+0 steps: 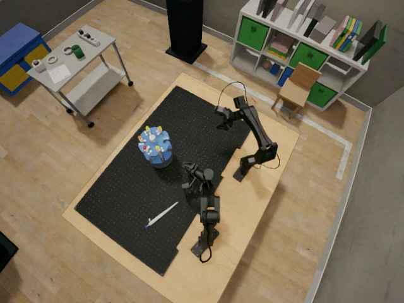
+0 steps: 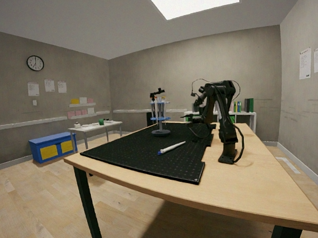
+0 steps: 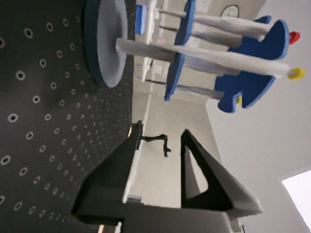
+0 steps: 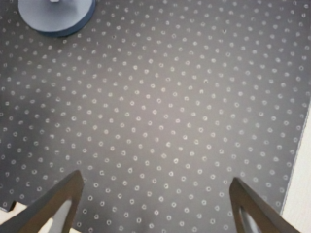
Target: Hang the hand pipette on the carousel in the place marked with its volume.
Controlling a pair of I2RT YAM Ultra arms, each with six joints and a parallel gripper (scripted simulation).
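Lying on the black perforated mat [image 1: 130, 185] [image 2: 133, 154] [image 3: 58, 160] [image 4: 165, 116], the white pipette [image 1: 162, 214] [image 2: 173, 147] with its blue button [image 1: 146, 226] [image 2: 158, 152] is well apart from both arms' claws and off the blue carousel [image 1: 160, 138] [image 2: 160, 118] [image 3: 177, 73] [image 4: 57, 16]. The left gripper [image 1: 186, 176] [image 2: 183, 119] [image 3: 162, 128] hovers near the carousel, fingers partly apart with nothing between them. Above the mat, the right gripper [image 1: 220, 126] [image 2: 196, 103] [image 4: 155, 179] hangs empty, its fingers spread wide.

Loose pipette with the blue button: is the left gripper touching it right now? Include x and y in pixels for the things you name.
Apart. The top view shows the white pipette [image 1: 161, 214] [image 2: 173, 147] lying on the mat, with bare mat between it and the left gripper [image 1: 184, 175] [image 2: 182, 119] [image 3: 162, 128].
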